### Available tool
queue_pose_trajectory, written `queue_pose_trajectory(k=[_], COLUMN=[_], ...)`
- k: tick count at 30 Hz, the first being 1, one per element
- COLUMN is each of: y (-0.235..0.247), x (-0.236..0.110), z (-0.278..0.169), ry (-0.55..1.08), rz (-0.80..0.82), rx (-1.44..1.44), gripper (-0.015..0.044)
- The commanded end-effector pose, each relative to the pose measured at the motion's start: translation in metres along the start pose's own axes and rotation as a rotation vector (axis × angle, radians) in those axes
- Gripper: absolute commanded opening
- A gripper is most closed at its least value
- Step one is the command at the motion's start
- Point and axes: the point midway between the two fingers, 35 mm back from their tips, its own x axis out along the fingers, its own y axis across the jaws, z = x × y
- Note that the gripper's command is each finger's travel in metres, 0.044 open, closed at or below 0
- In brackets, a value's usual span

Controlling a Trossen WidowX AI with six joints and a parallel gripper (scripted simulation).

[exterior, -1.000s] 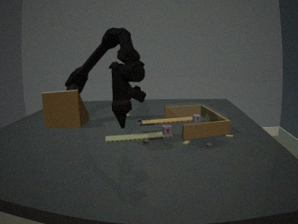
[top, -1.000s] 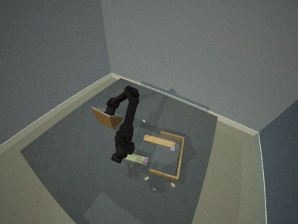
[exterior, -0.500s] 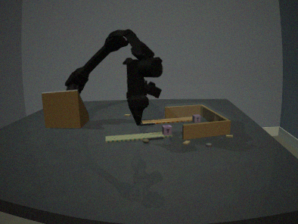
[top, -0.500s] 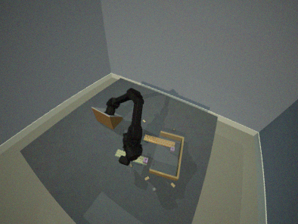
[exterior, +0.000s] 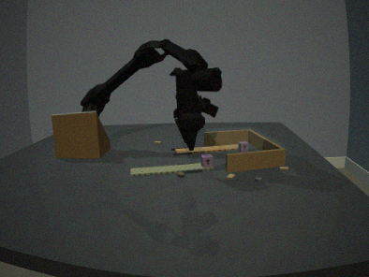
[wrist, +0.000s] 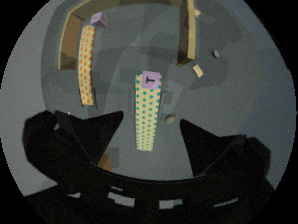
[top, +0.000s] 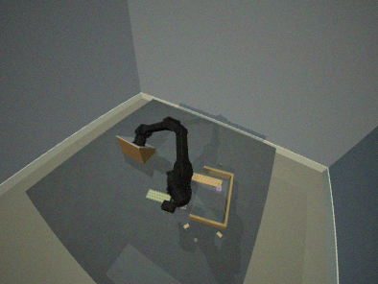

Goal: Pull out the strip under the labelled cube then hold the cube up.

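Observation:
A lilac cube [exterior: 207, 160] [wrist: 150, 80] marked T sits on the far end of a cream strip with teal dots [top: 157, 195] [exterior: 159, 169] [wrist: 145, 115]. A second lilac cube [top: 219, 189] [exterior: 243, 146] [wrist: 99, 20] is at the far end of a strip with orange dots [top: 206, 180] [exterior: 206, 149] [wrist: 86, 65]; its mark is too small to read surely. My gripper [exterior: 191, 149] [wrist: 152, 117] is open and empty. In the wrist view its fingers stand either side of the teal-dotted strip, above it. In the top view the arm hides the fingertips and part of that strip.
A wooden three-sided wall [top: 229, 201] [exterior: 255, 161] [wrist: 185, 35] stands around the orange-dotted strip's far end. A brown block [top: 134, 151] [exterior: 77, 136] stands by the arm's base. A small pebble [exterior: 181, 174] [wrist: 169, 119] lies beside the teal-dotted strip. Small tan chips [top: 220, 234] [wrist: 198, 70] lie near the wall.

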Motion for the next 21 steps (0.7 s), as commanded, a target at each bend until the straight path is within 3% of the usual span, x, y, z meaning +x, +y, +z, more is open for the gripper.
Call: queue_pose_trajectory(k=[1, 14, 21], y=[0.002, 0.009, 0.009], x=[0.002, 0.004, 0.013], z=[0.016, 0.054, 0.054], ry=[0.003, 0.002, 0.001], rz=[0.01, 0.011, 0.011], rx=[0.007, 0.006, 0.006], gripper=[0.044, 0.044, 0.0256])
